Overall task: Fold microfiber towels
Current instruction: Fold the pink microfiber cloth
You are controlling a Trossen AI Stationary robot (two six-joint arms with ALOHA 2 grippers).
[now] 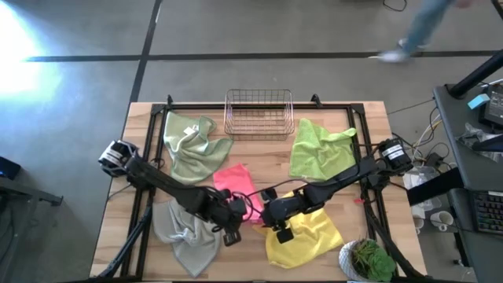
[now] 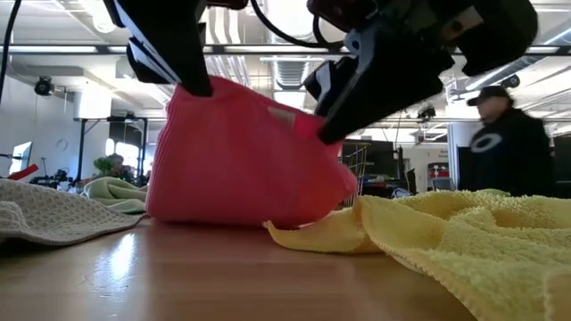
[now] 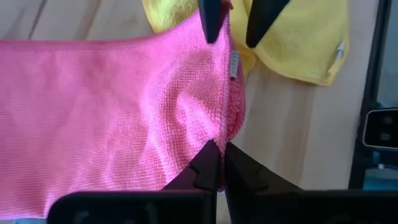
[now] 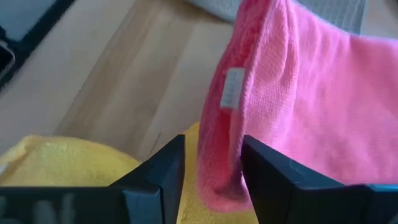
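Five microfiber towels lie spread over the pale wooden tabletop, which has a black frame; a copper wire basket stands at its far edge and a person passes in the workshop room beyond. Near the middle, the pink towel is lifted by one edge, its lower part touching the yellow towel. The left end effector has its fingers pressed together, pinching the pink towel's hem. The right end effector stands spread, with a corner of the pink towel between its fingers
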